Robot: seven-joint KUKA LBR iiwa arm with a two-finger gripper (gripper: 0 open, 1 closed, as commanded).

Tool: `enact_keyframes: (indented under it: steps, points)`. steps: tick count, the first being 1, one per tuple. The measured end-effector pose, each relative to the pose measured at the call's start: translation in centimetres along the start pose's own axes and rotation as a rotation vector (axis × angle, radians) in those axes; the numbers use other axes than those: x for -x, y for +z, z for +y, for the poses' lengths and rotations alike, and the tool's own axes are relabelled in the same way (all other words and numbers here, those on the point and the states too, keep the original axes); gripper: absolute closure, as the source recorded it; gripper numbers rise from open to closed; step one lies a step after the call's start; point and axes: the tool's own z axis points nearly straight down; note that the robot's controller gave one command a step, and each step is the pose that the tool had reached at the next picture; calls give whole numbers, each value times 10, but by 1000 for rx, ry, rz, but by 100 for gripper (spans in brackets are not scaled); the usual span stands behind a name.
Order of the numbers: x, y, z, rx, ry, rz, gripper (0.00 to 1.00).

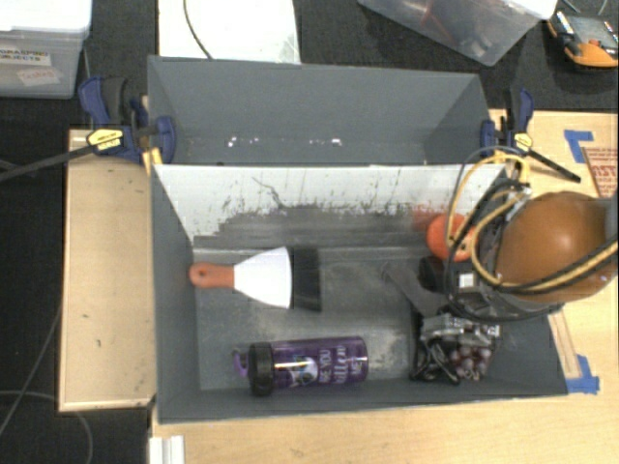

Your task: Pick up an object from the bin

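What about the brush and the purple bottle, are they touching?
Apart. The camera view shows bare bin floor between the brush and the purple bottle.

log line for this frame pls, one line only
gripper: low in bin, near right corner | grasp: cannot tell | nearest: purple bottle on its side, leftward | others: white brush, orange round thing

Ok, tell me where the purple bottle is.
In the camera view the purple bottle lies on its side along the near wall of the bin, left of centre, below the brush and left of the tool.
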Motion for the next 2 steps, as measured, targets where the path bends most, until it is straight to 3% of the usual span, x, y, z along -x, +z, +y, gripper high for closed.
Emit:
enact_keyframes:
  steps: [1, 2]
  points:
    - [1, -11, -1, -2, 2, -2, 100]
    - [2, -36, 1, 11, 3, -2, 100]
